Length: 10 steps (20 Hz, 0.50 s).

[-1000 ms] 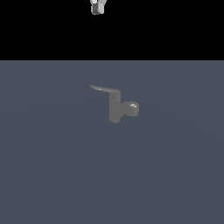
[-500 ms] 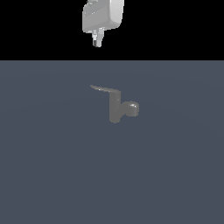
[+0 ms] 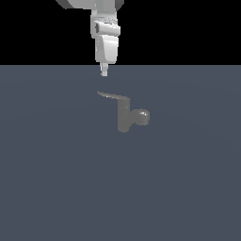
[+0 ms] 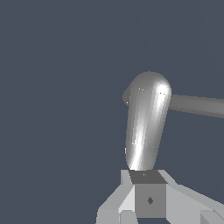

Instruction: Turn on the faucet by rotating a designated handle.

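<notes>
Above the handle (image 3: 113, 96) of the faucet (image 3: 126, 115), white gripper (image 3: 104, 71), unlabelled.

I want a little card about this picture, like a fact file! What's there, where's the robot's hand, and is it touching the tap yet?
Scene: a simulated flat grey-blue floor
Faucet: small dull-grey faucet, standing upright
Handle: thin handle sticking out from the top toward the exterior view's left
Side knob: rounded knob on the exterior view's right
Gripper: white gripper pointing down, above the handle's tip
Touching: no, there is a gap
Gripper open or shut: fingers look close together, cannot tell for sure
</notes>
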Tool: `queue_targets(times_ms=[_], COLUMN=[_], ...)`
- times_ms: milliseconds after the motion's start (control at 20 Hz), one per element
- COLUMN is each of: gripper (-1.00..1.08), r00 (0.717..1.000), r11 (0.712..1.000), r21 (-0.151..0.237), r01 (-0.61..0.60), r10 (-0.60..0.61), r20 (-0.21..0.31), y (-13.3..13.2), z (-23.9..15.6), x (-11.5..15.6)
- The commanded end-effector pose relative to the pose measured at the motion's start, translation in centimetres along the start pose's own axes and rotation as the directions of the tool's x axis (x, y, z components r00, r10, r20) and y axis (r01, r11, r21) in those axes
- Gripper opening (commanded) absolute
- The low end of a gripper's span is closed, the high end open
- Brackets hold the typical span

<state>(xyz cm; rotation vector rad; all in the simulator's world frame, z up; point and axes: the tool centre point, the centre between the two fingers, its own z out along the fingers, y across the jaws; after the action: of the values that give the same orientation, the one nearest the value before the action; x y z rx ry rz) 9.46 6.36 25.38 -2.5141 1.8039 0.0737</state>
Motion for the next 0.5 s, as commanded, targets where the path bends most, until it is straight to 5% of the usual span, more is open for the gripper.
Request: queue_targets(times_ms=[0,450], gripper=[-1.00,-1.00], r00=[0.998,0.982], r11=[0.998,0.984], r21=[-0.001,0.002], r01=[-0.057,-0.181], r10=[0.057,0.181], r20=[-0.015,-0.056], y=[-1.1,-3.3], z=[2.0,6.9], x=[0.2,0.5])
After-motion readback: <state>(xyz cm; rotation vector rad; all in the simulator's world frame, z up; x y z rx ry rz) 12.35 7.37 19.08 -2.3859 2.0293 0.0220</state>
